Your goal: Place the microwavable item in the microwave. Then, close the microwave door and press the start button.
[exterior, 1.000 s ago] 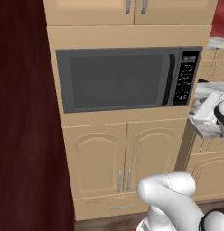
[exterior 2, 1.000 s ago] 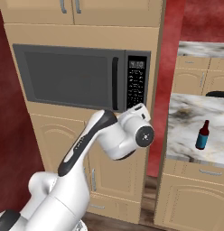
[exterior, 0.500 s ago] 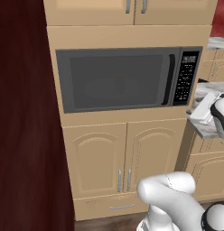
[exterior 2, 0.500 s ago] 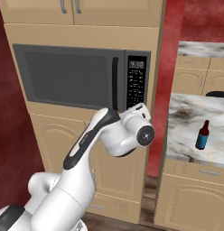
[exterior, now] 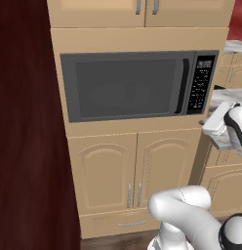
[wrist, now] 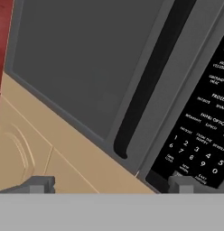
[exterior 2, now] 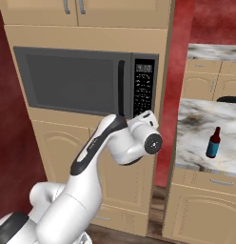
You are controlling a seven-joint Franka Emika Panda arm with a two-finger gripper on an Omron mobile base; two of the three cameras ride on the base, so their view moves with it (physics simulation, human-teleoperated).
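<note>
My gripper (wrist: 111, 184): fingers apart, empty | microwave door (wrist: 86, 63) ahead: closed | keypad (wrist: 199, 135) right of fingertips | remaining, I judge: start press

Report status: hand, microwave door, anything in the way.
Hand open, empty, close before the microwave, near the keypad. Door shut, handle just ahead. Bottle on counter to the right.
</note>
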